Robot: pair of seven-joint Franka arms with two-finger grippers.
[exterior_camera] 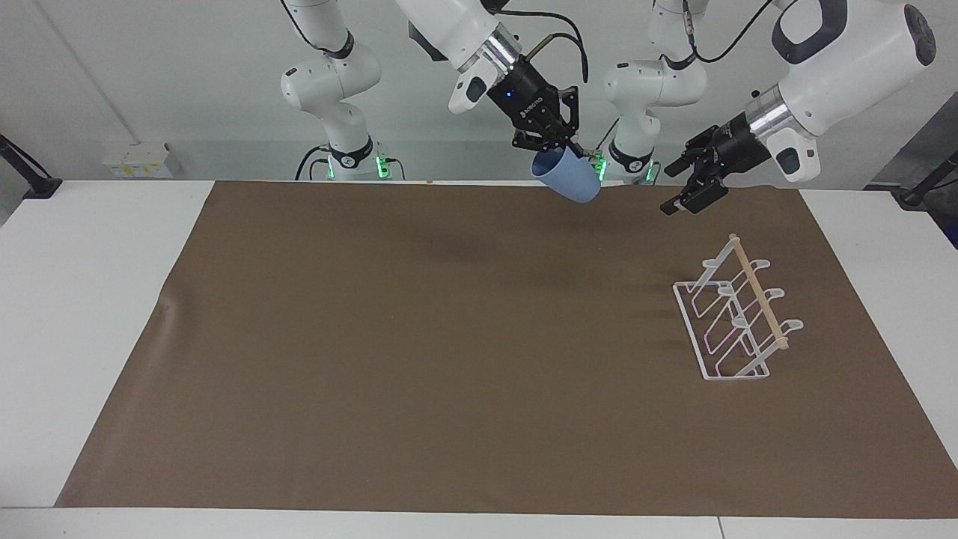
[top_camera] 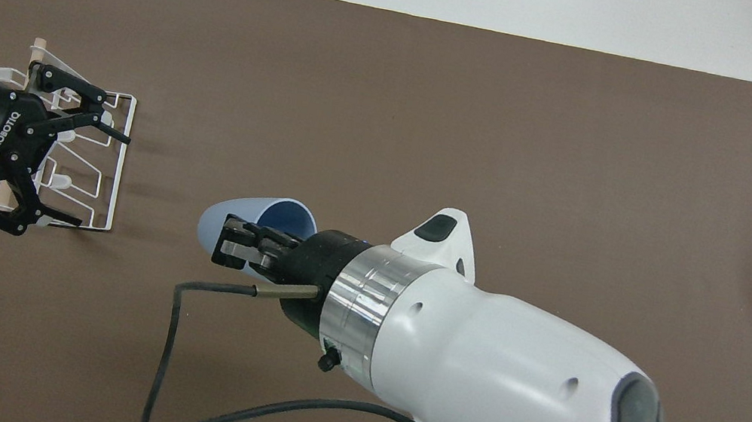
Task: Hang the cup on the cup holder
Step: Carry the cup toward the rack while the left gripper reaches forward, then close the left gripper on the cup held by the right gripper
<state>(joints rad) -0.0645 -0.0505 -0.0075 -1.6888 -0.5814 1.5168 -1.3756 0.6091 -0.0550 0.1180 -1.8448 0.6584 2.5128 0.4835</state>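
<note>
The light-blue cup (exterior_camera: 566,176) hangs tilted in my right gripper (exterior_camera: 557,150), high over the middle part of the mat. That gripper is shut on the cup's rim; it also shows in the overhead view (top_camera: 238,250) with the cup (top_camera: 239,217). My left gripper (exterior_camera: 675,192) is open and empty in the air, pointing mostly down; seen from overhead (top_camera: 101,180) it covers part of the cup holder. The white wire cup holder (exterior_camera: 737,318) with its wooden dowel (exterior_camera: 760,299) stands on the mat toward the left arm's end, also in the overhead view (top_camera: 119,179). No cup hangs on it.
A brown mat (exterior_camera: 449,359) covers most of the white table (exterior_camera: 90,299). A black cable (top_camera: 168,359) loops from my right wrist above the mat.
</note>
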